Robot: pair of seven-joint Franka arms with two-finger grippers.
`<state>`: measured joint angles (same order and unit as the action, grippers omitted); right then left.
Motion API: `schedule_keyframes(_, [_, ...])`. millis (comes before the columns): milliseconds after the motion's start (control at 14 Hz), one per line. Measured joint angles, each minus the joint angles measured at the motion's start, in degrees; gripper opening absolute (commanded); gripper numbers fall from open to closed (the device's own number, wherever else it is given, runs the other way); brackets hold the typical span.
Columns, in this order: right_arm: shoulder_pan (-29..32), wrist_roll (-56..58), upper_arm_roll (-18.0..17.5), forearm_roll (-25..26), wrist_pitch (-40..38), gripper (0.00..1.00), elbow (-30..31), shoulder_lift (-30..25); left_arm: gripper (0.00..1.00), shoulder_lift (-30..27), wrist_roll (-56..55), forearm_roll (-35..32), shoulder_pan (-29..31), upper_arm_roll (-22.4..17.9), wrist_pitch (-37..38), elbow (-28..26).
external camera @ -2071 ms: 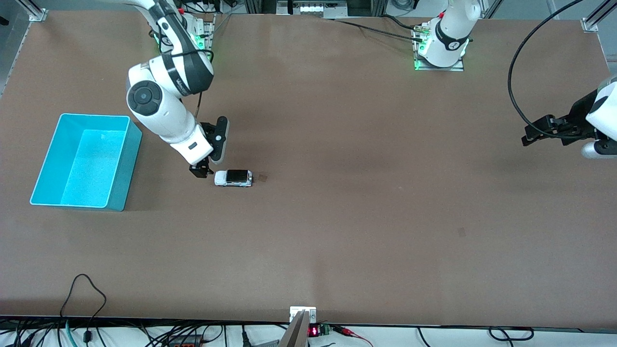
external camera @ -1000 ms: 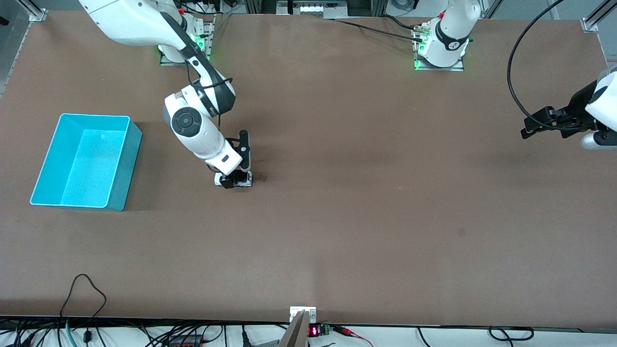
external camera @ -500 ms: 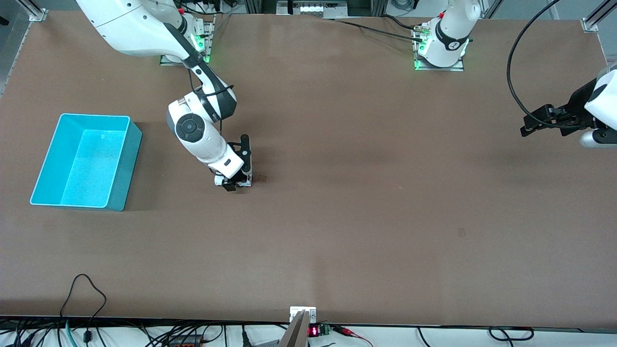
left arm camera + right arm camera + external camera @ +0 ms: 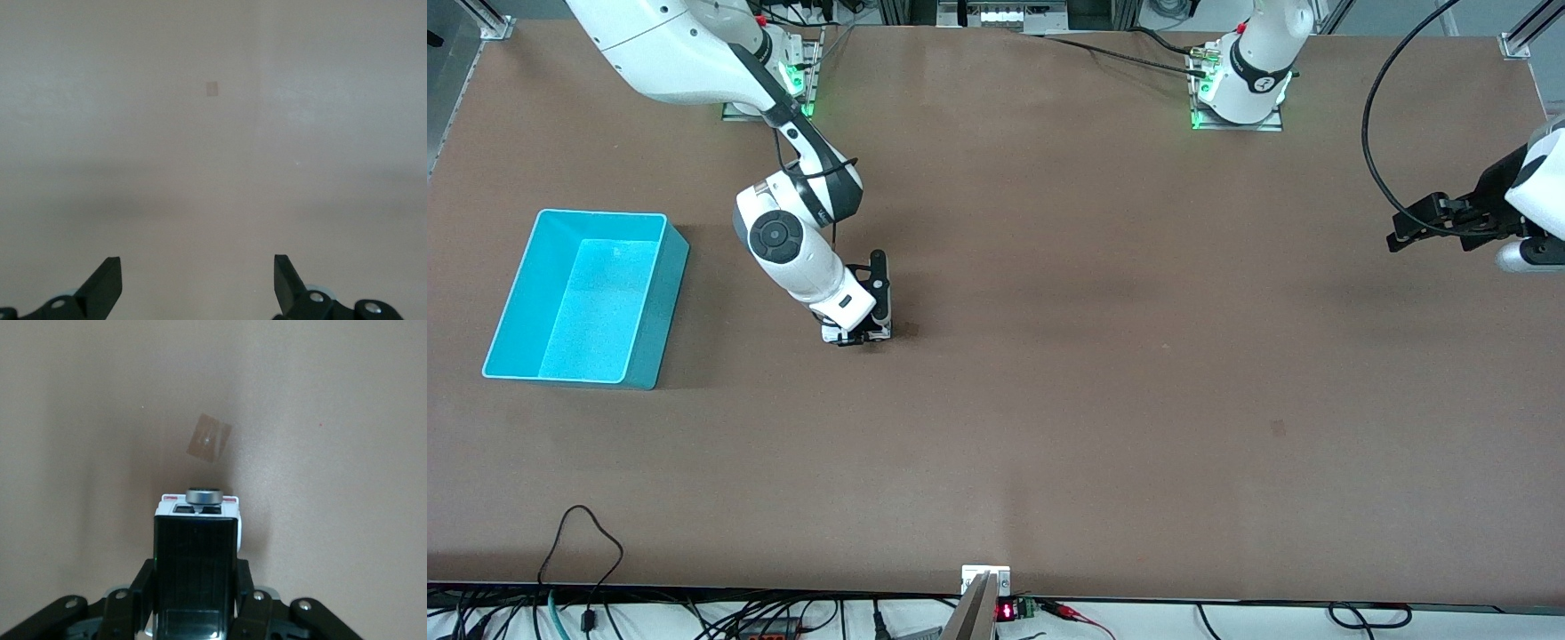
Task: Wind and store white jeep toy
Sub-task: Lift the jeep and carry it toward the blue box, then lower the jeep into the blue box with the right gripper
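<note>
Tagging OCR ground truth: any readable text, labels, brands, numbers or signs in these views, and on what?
No text can be read for certain.
Red digits on the small display at the table edge nearest the front camera: too small to read.
Small mark on the left arm's base column: too small to read.
White jeep toy, turquoise bin: no lettering visible.

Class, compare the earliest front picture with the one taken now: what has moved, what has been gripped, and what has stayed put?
The right gripper moved from beside the white jeep toy, on the turquoise bin's side, to over it, came down and shut on its sides. The jeep stayed where it was on the table. The bin stayed put, and the left gripper barely shifted, waiting open at its own end.
</note>
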<state>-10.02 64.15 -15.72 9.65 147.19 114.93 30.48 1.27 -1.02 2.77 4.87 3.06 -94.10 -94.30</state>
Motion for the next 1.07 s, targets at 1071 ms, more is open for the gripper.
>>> schedule_keyframes(1071, [-0.39, -33.41, 20.51, -1.52, -22.83, 0.0, -2.25, -21.23, 1.0, -0.06, 0.0, 0.0, -0.09, 0.05, 0.07, 0.0])
